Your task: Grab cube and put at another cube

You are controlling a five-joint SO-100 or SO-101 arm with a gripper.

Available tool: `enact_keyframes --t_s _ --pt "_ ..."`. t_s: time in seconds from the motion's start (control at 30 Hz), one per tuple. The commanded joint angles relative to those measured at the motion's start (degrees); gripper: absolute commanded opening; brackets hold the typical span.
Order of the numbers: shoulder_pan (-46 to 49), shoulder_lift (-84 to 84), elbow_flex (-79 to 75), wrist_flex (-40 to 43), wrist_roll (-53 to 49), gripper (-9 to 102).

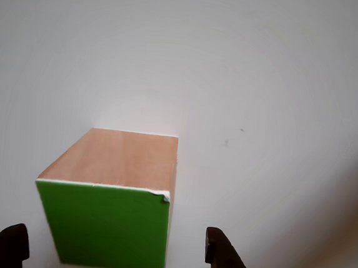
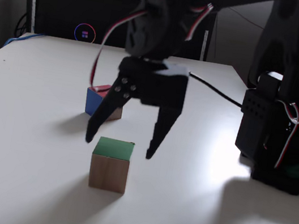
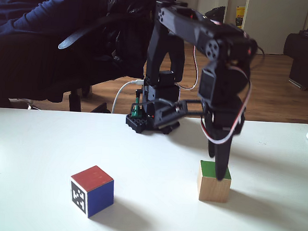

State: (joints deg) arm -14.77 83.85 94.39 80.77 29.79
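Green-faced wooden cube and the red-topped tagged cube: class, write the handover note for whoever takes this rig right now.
Gripper: open, empty, hanging just above the light-brown wooden cube with the green face, fingers to either side of it and not touching.
Wooden cube: on the white table, green face up, not yet grasped.
Red-topped cube with a blue side and a black-and-white tag: on the table, apart from the wooden cube.
Done: gripper lined up over the wooden cube.
Left: lower, close, lift, carry it to the tagged cube, release.
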Motion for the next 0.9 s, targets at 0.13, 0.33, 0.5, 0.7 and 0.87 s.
enact_keyframes --t_s 0.13,0.33,0.5,0.7,0.87 --pt "-0.4 -4.0 -3.9 -0.4 0.3 43" --pt "0.0 -7.4 -5.4 -1.1 0.7 42" --pt "-0.4 -8.6 -5.5 -1.9 1.0 40" --pt "-0.6 -9.8 -5.6 -2.3 1.4 36" --pt "-0.5 -10.4 -5.4 -2.7 1.0 32"
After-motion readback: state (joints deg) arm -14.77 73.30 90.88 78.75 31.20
